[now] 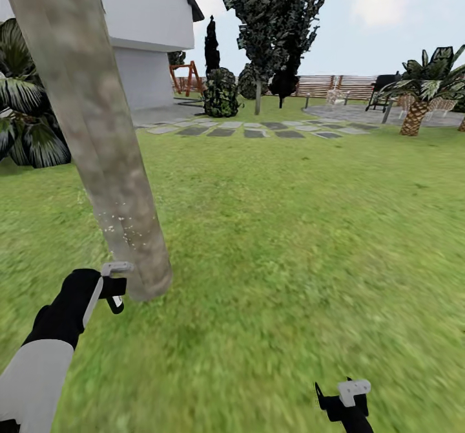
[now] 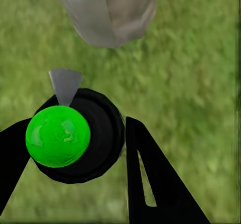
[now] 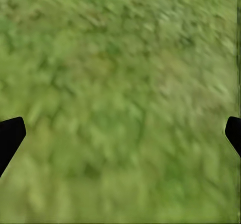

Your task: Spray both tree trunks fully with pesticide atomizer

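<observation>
The left gripper (image 2: 75,148), clamped on the atomizer (image 2: 75,136), sits just beside the upright trunk (image 1: 97,142), nozzle toward its base.

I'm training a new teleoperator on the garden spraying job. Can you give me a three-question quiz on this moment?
1. True or false: the left gripper holds the atomizer.
2. What lies under the right gripper? A) paving B) grass C) fence
3. What speckles the lower tree trunk?

Key: 1 true, its fingers flank the green-topped atomizer. 2 B, the grass. 3 Pale droplets, apparently spray.
</observation>
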### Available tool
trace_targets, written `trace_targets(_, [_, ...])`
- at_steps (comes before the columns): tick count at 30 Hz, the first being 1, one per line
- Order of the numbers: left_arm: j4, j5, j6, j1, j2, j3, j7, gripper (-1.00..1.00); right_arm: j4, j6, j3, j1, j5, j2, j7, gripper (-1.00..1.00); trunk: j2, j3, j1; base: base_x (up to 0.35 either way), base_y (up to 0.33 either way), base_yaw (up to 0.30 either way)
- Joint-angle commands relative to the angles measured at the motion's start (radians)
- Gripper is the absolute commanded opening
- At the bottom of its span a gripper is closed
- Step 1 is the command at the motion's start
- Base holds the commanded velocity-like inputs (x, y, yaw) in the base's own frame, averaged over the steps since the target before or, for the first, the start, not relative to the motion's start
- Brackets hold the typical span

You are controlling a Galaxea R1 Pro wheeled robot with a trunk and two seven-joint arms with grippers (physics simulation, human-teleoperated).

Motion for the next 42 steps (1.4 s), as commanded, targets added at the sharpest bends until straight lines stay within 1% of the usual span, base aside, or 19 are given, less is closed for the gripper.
trace_targets(1, [-0.001,-0.011,0.004,-0.001,0.000,0.002,-0.010,-1.00,0.001,-0.003,-0.008,-0.001,0.010,0.000,0.000,1.00,0.000,-0.001,0.000,0.001,-0.287,0.011])
trace_targets(12, [-0.001,-0.011,0.004,-0.001,0.000,0.002,-0.010,-1.00,0.001,-0.003,-0.008,-0.001,0.012,0.001,0.000,1.00,0.000,-0.001,0.000,0.000,-0.288,0.034])
trace_targets(18, [-0.001,-0.011,0.004,-0.001,0.000,0.002,-0.011,-1.00,0.001,-0.003,-0.008,-0.001,0.012,0.001,0.000,1.00,0.000,-0.001,0.000,0.044,-0.288,0.234])
trace_targets(26, [0.001,-0.010,0.004,-0.001,-0.001,0.002,-0.011,-1.00,0.001,-0.003,-0.008,-0.001,0.010,0.001,0.000,1.00,0.000,-0.001,0.000,0.167,-0.254,0.245])
trace_targets(42, [0.000,-0.010,0.004,-0.001,-0.002,0.002,-0.011,-1.00,0.001,-0.003,-0.008,-0.001,0.010,0.000,0.000,1.00,0.000,-0.001,0.000,0.171,-0.238,0.008])
